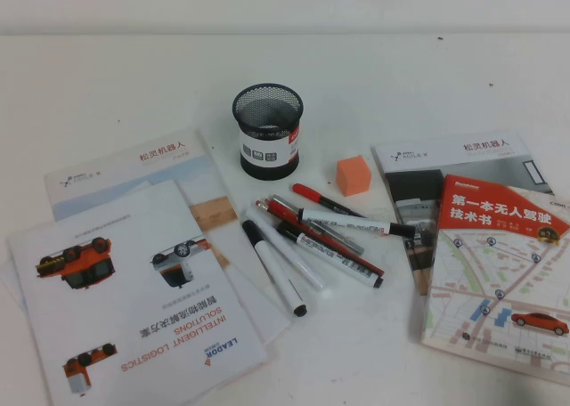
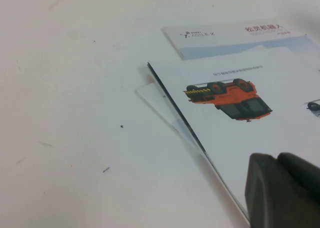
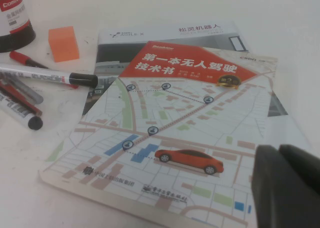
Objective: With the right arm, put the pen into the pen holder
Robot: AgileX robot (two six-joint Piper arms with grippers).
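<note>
Pens lying loose beside one pen holder, both grippers parked off to the sides.

The pen [image 1: 274,265], thick and white with a black cap, is lying in a pile of about seven pens, near one black mesh pen holder [image 1: 267,130] and one orange block [image 1: 353,174]. The right gripper [image 3: 287,188] is hanging clenched and empty over one map-covered book [image 3: 165,138], well apart from the pen. The left gripper [image 2: 282,190] is hanging over one of three brochures [image 2: 250,118]; it is clenched and empty.
</note>
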